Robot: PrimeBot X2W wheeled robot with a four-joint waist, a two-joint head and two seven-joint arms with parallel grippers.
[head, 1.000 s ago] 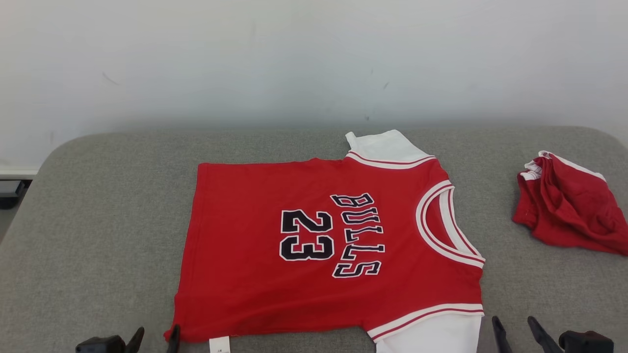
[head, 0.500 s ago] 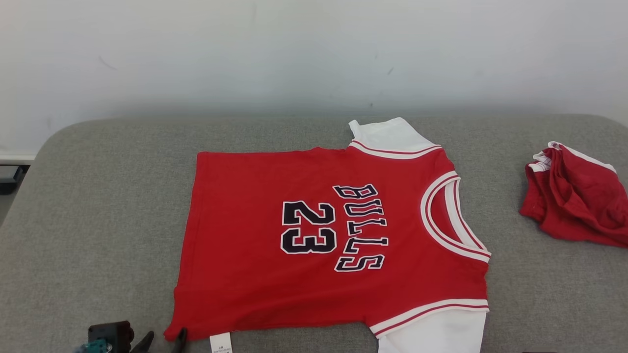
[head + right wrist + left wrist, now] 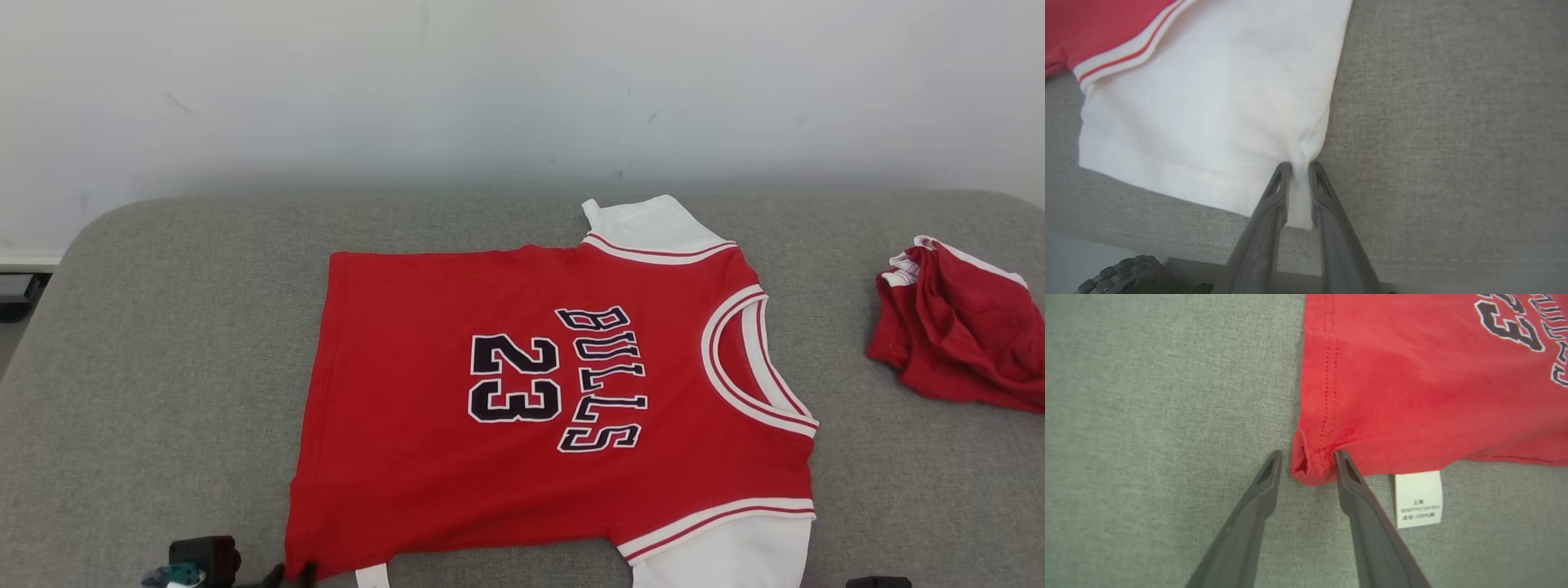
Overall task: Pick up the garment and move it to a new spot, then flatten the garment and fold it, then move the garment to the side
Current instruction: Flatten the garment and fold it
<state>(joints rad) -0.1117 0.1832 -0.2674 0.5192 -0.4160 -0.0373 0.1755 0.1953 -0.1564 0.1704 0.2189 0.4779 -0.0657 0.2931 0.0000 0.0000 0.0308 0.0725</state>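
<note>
Left tool [image 3: 1306,457] apart astride jersey [image 3: 1412,375] corner, right tool [image 3: 1299,167] pinching its sleeve [image 3: 1208,102], grey surface [image 3: 163,327], pale wall [image 3: 490,82]

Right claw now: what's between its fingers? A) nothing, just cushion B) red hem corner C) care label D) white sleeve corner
D: in the right wrist view the right claw pinches the corner of the white sleeve, with the fabric bunched between its two tips.

Bright, even light — faint shadow under garment [image 3: 1208,102]; wrist-view corners soft.
</note>
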